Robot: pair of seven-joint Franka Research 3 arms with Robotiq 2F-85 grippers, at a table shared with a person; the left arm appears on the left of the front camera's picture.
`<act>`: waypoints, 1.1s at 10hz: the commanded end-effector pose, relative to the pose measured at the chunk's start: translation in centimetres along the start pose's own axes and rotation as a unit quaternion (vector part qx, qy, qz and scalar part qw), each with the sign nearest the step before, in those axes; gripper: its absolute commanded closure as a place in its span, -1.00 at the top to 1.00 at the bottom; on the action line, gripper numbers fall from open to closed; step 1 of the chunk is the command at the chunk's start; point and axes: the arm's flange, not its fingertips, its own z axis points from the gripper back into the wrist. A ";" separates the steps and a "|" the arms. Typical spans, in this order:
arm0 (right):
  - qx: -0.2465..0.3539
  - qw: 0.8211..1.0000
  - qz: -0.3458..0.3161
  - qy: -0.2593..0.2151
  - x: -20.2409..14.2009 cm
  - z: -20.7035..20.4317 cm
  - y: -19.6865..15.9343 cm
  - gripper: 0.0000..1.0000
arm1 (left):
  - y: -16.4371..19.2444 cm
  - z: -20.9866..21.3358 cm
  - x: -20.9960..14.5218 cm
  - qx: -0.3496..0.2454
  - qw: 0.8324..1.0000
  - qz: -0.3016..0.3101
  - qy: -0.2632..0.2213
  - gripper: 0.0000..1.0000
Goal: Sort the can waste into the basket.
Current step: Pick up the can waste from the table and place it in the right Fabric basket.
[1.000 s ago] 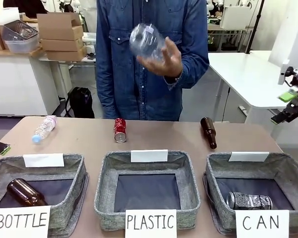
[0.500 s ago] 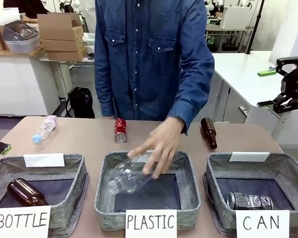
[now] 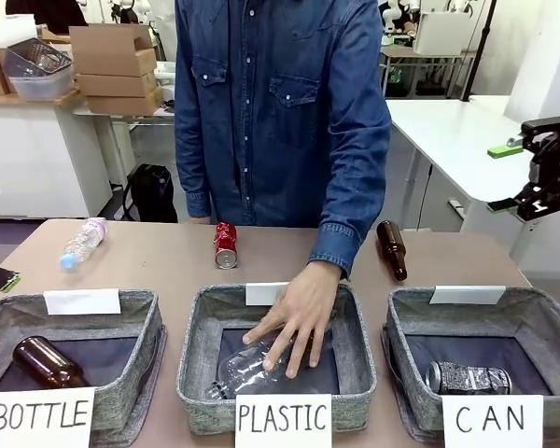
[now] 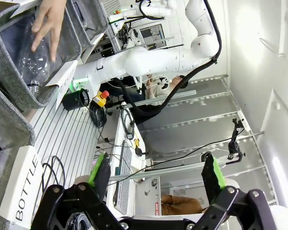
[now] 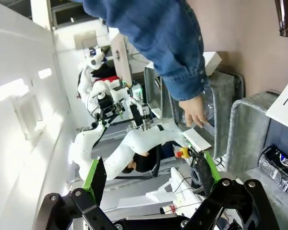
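Silver can (image 3: 469, 378) on its side on the dark floor of the CAN basket (image 3: 527, 299), close to the front wall. Red can (image 3: 226, 245) out on the table (image 3: 149, 266), just beyond the PLASTIC basket (image 3: 196, 336), touching nothing. Right claw (image 3: 513, 179) raised high, up and to the right of the CAN basket, well apart from both cans, fingers spread with nothing between. From the wrist, right claw (image 5: 150, 177) equally wide and empty, silver can (image 5: 277, 162) low at the right edge. Left claw (image 4: 157, 173) also wide open and empty; one green-padded fingertip (image 3: 7, 279) at the table's left edge, well apart from the red can.

Bare tabletop on either side of the red can. Brown bottle (image 3: 392, 249) lying further right, near the CAN basket's far left corner. Clear bottle (image 3: 82, 243) lying further left. Open air above the CAN basket. Person's hand (image 3: 299, 313) down inside the PLASTIC basket, on a crushed clear bottle (image 3: 247, 369), denim sleeve (image 3: 341, 247) between red can and brown bottle. Another brown bottle (image 3: 49, 362) in the BOTTLE basket (image 3: 140, 327).

Tan tabletop, three grey baskets in a row along the near edge. Behind, a white side table (image 3: 457, 140) at right, cardboard boxes (image 3: 112, 61) at left.
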 end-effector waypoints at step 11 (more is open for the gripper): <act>0.000 1.000 0.008 0.004 0.0 0.6 0.2 1.00 | 5.3 -7.4 11.0 0.179 0.968 0.143 0.102 1.00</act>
